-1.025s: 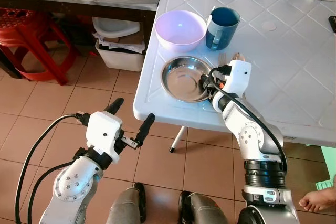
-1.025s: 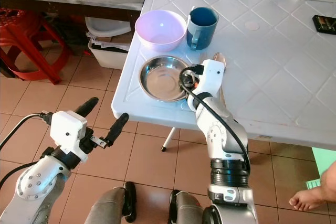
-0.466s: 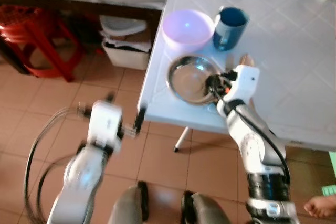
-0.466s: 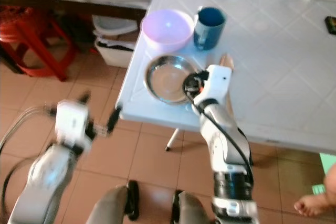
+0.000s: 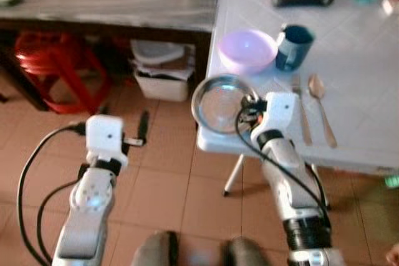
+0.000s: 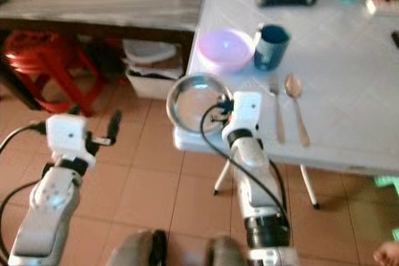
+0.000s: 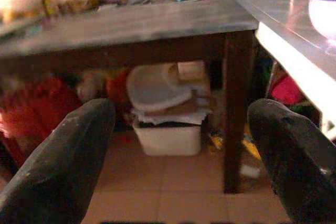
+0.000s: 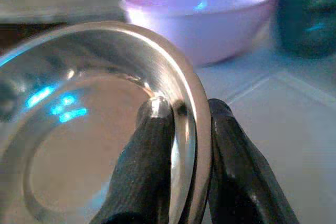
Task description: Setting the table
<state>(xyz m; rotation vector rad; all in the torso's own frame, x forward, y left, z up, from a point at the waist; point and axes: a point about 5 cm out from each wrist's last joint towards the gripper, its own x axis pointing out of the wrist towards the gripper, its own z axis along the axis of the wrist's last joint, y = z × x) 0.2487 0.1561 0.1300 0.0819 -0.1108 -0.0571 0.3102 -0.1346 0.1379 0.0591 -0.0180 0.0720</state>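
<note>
Right gripper (image 8: 178, 161): its two black fingers pinch the rim of the steel bowl (image 5: 219, 101), one finger inside the rim, one outside.
Right arm: rises from the bottom right of the head view, forearm slanting up and left to the table's near left corner.
Steel bowl: centre of the head view, tilted, overhanging the edge of the white table (image 5: 361, 48), mostly above the table top.
Left gripper (image 7: 178, 145): fingers spread wide apart, holding nothing, pointing toward the white bin (image 7: 165, 129) under the dark wooden table (image 7: 131, 30).
Left arm: lower left of the head view, bent upward, wrist raised over the floor, well apart from the white table.
Purple bowl (image 5: 247, 50): upper centre, on the table just behind the steel bowl.
Blue mug (image 5: 293, 47): just right of the purple bowl.
Fork (image 5: 302, 113) and spoon (image 5: 321, 107): lying side by side, right of the gripper's wrist.
Red stool (image 5: 53, 70): upper left, under the wooden table.
</note>
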